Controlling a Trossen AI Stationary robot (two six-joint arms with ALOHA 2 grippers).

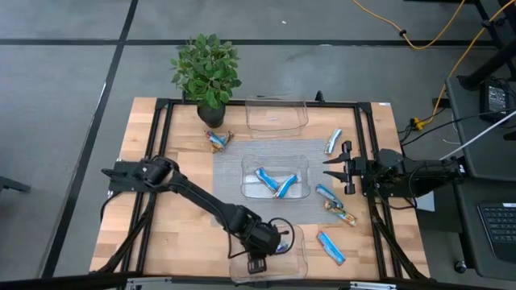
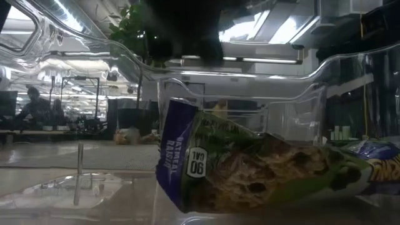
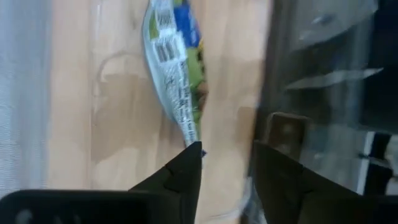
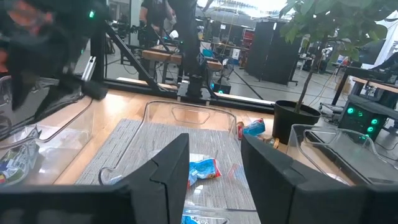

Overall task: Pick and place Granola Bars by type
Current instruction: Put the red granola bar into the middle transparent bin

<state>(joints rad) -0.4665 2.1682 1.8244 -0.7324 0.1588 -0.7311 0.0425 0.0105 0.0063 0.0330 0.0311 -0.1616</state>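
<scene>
Sorted so far: two blue bars [image 1: 274, 183] lie in the middle bin [image 1: 275, 158], and one green-and-blue oatmeal bar [image 2: 250, 169] lies in the near bin [image 1: 300, 256] at the table's front edge (it fills the low view, tilted against the clear wall).
Far bin: the far bin [image 1: 276, 114], beside the plant [image 1: 207, 70], looks to hold nothing.
Left to sort: a blue bar and a brown-orange bar [image 1: 217, 139] near the plant pot; a blue bar [image 1: 333, 141] right of the far bin; a light blue bar [image 1: 326, 193] and a brown-orange bar [image 1: 340, 213] close together right of the middle bin; a blue bar [image 1: 330, 247] right of the near bin.
Progress: roughly a third done, judging by three bars binned and six loose on the wood.
Left gripper: the left gripper [image 1: 260, 256] hangs over the near bin, arm stretched diagonally from the table's left side, wrist pointing down. In its wrist view the fingers [image 3: 180, 177] stand apart with nothing between them; the bar [image 3: 177, 68] lies just beyond their tips, released (a drop-off, by the look of it).
Right gripper: the right gripper [image 1: 334, 169] waits at the right side, level with the middle bin and pointing at it, fingers [image 4: 165, 171] parted and empty.
Next: probably one of the loose bars on the right, nearest the waiting arm.
</scene>
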